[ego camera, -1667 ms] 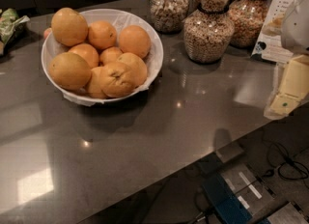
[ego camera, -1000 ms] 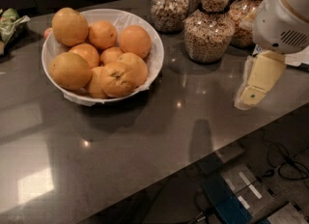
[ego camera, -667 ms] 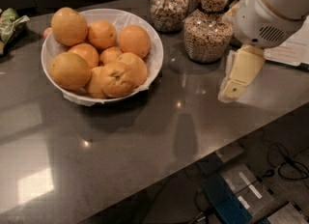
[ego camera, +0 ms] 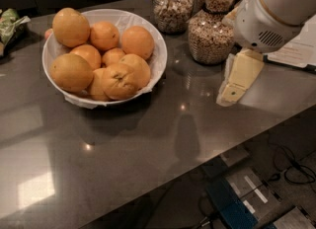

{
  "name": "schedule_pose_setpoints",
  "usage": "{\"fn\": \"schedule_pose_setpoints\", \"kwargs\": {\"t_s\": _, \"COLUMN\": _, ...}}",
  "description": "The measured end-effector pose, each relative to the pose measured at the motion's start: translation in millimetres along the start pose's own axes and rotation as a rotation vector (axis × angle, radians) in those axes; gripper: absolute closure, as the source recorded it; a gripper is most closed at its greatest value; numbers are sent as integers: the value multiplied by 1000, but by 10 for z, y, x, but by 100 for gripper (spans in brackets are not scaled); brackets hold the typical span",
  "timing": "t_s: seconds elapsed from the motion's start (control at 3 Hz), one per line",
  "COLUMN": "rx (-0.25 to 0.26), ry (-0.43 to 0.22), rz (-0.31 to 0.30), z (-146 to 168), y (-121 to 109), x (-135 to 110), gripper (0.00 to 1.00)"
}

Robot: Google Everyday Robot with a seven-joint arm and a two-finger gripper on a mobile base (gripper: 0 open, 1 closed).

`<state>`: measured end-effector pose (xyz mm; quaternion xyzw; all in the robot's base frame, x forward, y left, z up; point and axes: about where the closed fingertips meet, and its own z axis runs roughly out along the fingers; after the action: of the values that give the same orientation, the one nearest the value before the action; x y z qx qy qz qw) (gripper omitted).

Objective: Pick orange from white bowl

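— What furniture is there?
— A dark grey countertop [ego camera: 163,144], polished, its front edge running diagonally down to the left.
— And the light?
— A bright pale patch [ego camera: 37,189] reflects at the counter's lower left, with small glints [ego camera: 88,147] nearer the middle. Behind the counter all is dark.
— Below it?
— Floor [ego camera: 296,134] at the lower right, with black cables [ego camera: 292,166] and a blue-edged box [ego camera: 232,206].
— The gripper?
— The gripper [ego camera: 229,95] hangs over the counter's right side.
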<state>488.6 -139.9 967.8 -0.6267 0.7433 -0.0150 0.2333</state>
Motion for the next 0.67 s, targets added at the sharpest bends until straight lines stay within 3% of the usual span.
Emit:
{"fn": "schedule_pose_setpoints", "kwargs": {"t_s": 0.33, "rx": -35, "ry": -105, "rz": -71, "z": 365, "y": -45, "x": -559, "gripper": 0}}
{"fn": "schedule_pose_setpoints", "kwargs": {"t_s": 0.67, "rx": -44, "ry": -186, "rz": -137, "z": 498, "y": -64, "x": -1055, "gripper": 0}}
